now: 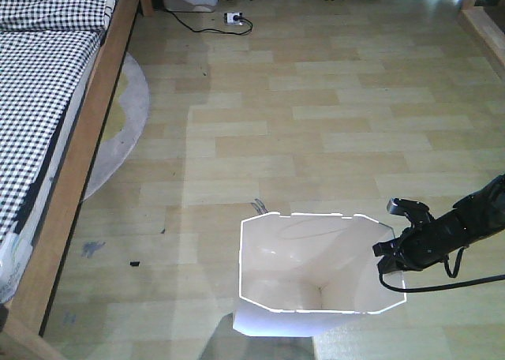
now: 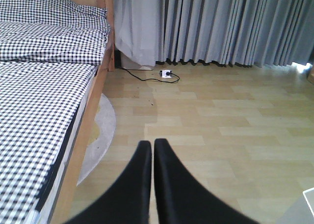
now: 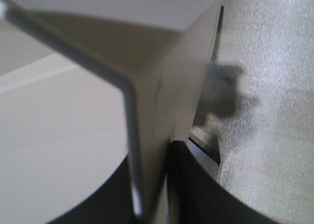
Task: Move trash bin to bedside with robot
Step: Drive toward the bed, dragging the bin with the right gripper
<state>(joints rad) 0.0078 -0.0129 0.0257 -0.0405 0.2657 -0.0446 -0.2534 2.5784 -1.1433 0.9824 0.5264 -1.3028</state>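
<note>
exterior front-facing view takes in a pale wooden plank floor (image 1: 316,123). the light-brown wooden bed frame (image 1: 83,151) runs down the left side under black-and-white checked bedding (image 1: 31,99). grey pleated curtains (image 2: 221,27) hang along the far wall. a round grey rug (image 1: 134,107) lies partly beneath the bed rail. the white plastic trash bin (image 1: 276,257), faceted and open-topped, stands upright on the floor at the near edge, a little right of centre. it is well apart from the bed frame, with bare floor between them. the slender black right arm (image 1: 465,218) reaches in from the right. its right gripper (image 1: 392,253) sits on the bin's right rim, and the right wrist view shows its fingers (image 3: 196,194) clamped on either side of the thin white wall. the left gripper (image 2: 152,150) hangs over the floor just right of the bed rail, its two black fingers pressed together with nothing between them. a small white power strip (image 1: 233,17) lies on the floor by the far wall.
</note>
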